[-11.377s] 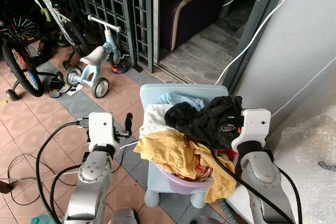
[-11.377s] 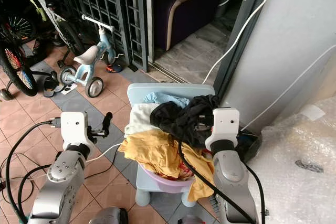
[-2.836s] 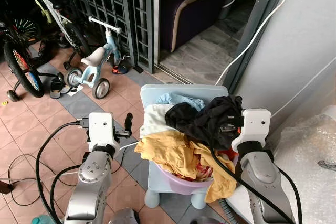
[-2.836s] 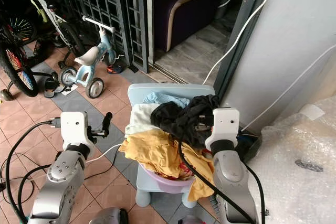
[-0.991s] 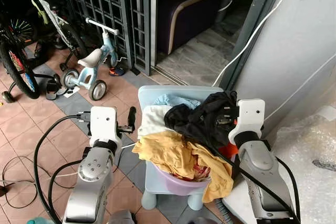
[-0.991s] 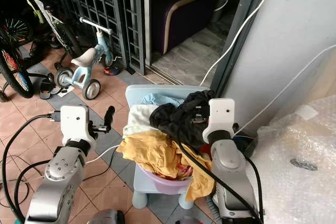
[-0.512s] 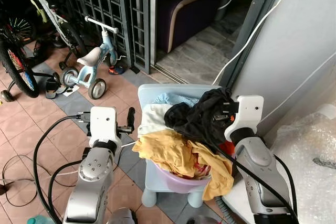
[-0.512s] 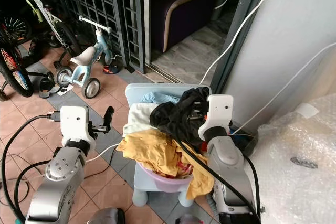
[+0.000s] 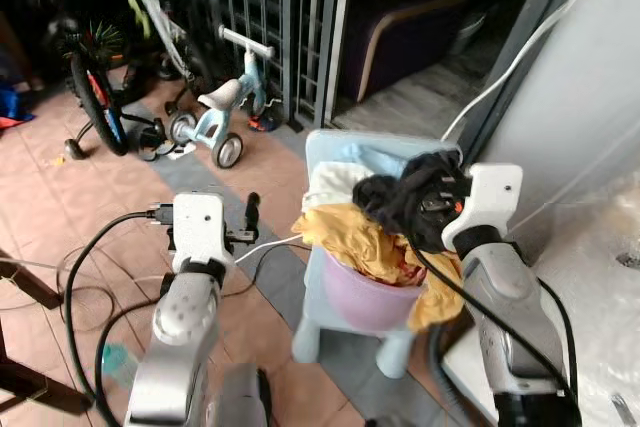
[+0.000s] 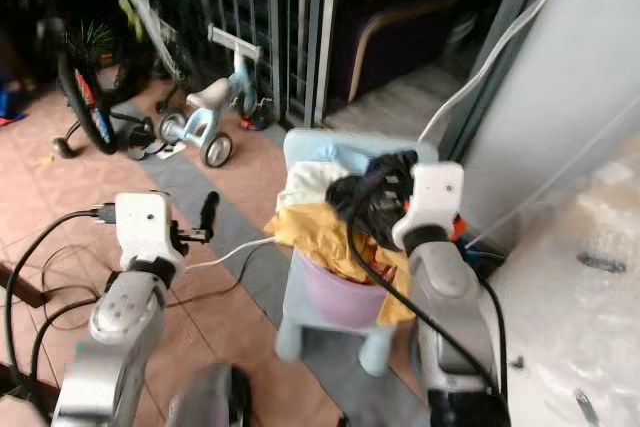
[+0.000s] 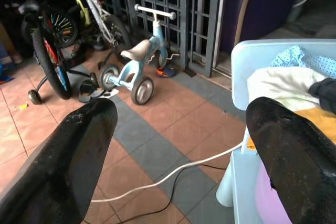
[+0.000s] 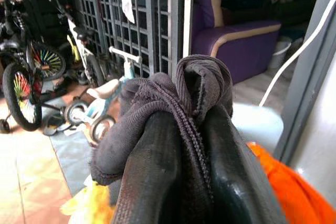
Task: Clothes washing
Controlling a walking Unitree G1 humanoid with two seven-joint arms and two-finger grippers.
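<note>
Pale blue plastic child's chair [image 9: 322,152] stands on the tiled floor, carrying a lilac plastic basin [image 9: 360,295] heaped with a yellow cloth [image 9: 355,237], white cloth [image 9: 330,185] and other laundry; no readable writing or brand anywhere. Right gripper [image 12: 181,145] is pinched tight on a bunched black knit garment [image 9: 410,202] raised above the heap. Left gripper [image 11: 178,145] hangs spread wide and empty beside the chair, over a white cable [image 11: 173,174], small light-blue balance bike [image 9: 225,117] beyond.

We count one pale blue chair [image 9: 322,277], one purple basin [image 9: 365,292] with a heap of clothes, one small balance bike [image 9: 225,107], two bigger bicycles [image 9: 95,97] and two grippers.
</note>
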